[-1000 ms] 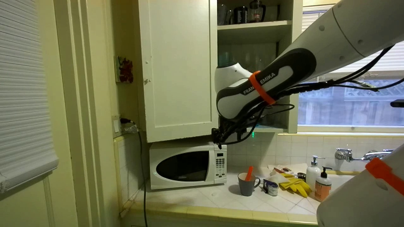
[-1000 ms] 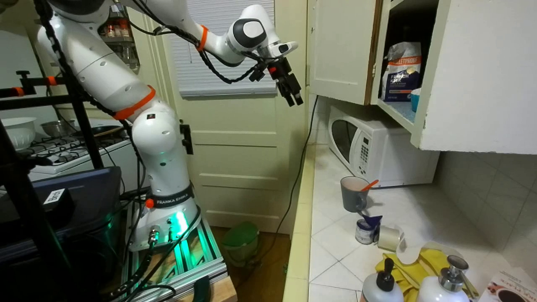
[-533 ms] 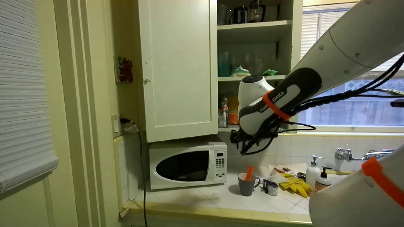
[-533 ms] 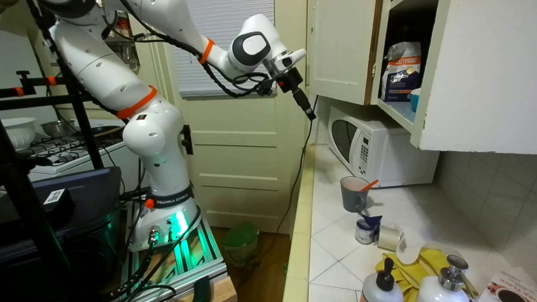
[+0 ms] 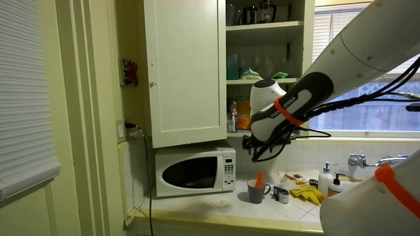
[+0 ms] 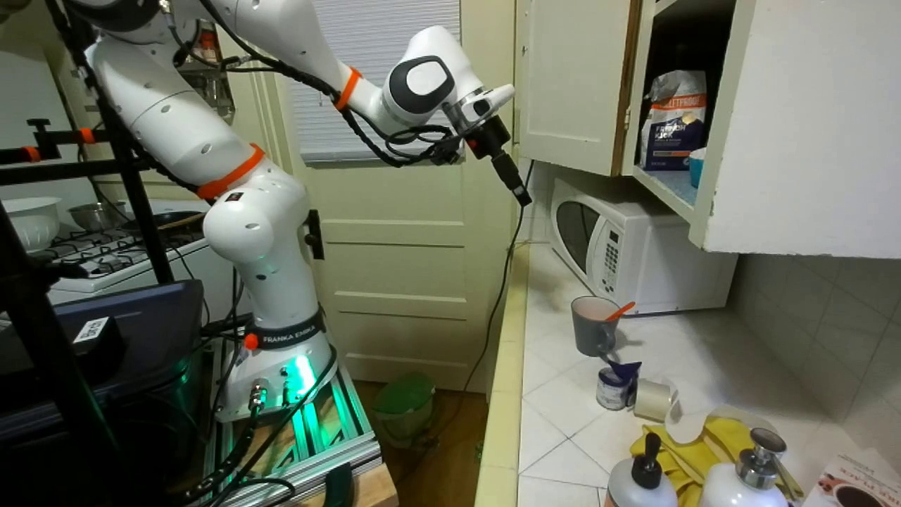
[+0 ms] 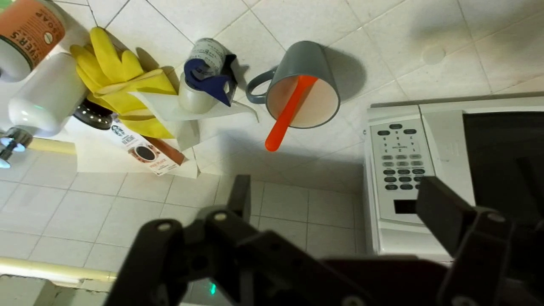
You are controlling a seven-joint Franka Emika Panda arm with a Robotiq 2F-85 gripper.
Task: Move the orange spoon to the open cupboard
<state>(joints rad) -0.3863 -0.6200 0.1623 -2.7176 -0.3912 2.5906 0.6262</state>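
The orange spoon leans in the grey mug with its handle sticking out over the rim. The spoon and mug also show on the counter in both exterior views. The open cupboard is above the counter, its door swung toward the left. In an exterior view the cupboard's lower shelf shows. My gripper is open and empty in the wrist view. In an exterior view the gripper is high above the counter edge, well apart from the mug.
A white microwave stands beside the mug. A small tin, yellow gloves and soap bottles are on the mug's other side. The cupboard holds a coffee bag, glasses and packets. The door overhangs the microwave.
The arm has lowered and swung toward the counter, uncovering the cupboard's middle and lower shelves. The gripper has turned. Most movement came in the earlier half second; the spoon and mug have not moved.
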